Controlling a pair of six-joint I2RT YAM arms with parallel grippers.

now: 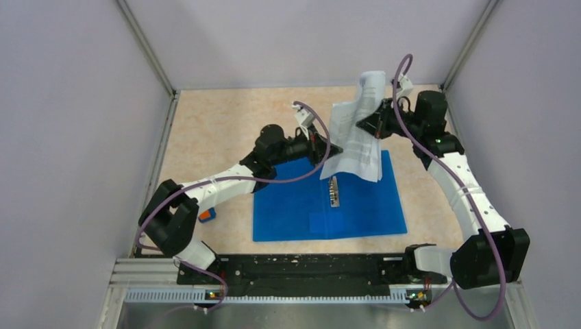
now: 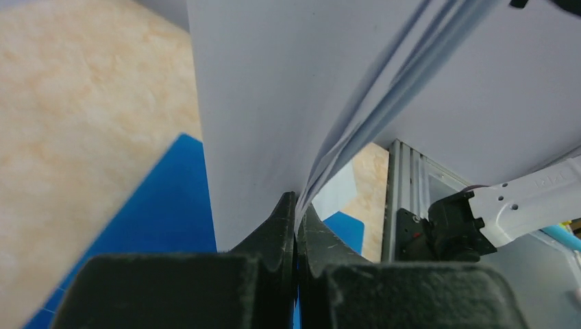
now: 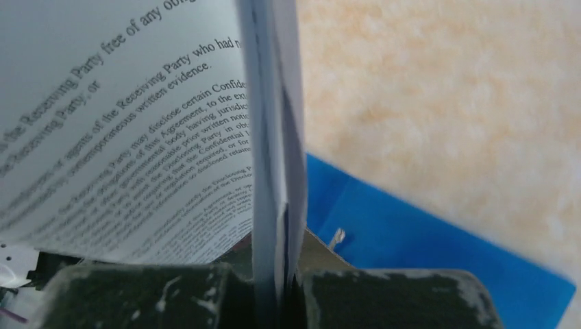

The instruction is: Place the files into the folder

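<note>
The files (image 1: 356,133), white printed sheets, hang bent in the air over the far part of the open blue folder (image 1: 327,202), which lies flat on the table with its metal spine clip (image 1: 334,192) in the middle. My left gripper (image 1: 319,146) is shut on the sheets' left edge; in the left wrist view its jaws (image 2: 296,219) pinch the sheets (image 2: 288,103) above the folder (image 2: 157,205). My right gripper (image 1: 374,123) is shut on the sheets' right edge; in the right wrist view the sheets (image 3: 137,137) stand between its jaws (image 3: 279,274), with the folder (image 3: 425,240) below.
A small orange-and-blue block (image 1: 207,214) lies left of the folder beside the left arm. Grey walls enclose the beige tabletop (image 1: 212,130). A black rail (image 1: 301,269) runs along the near edge between the arm bases.
</note>
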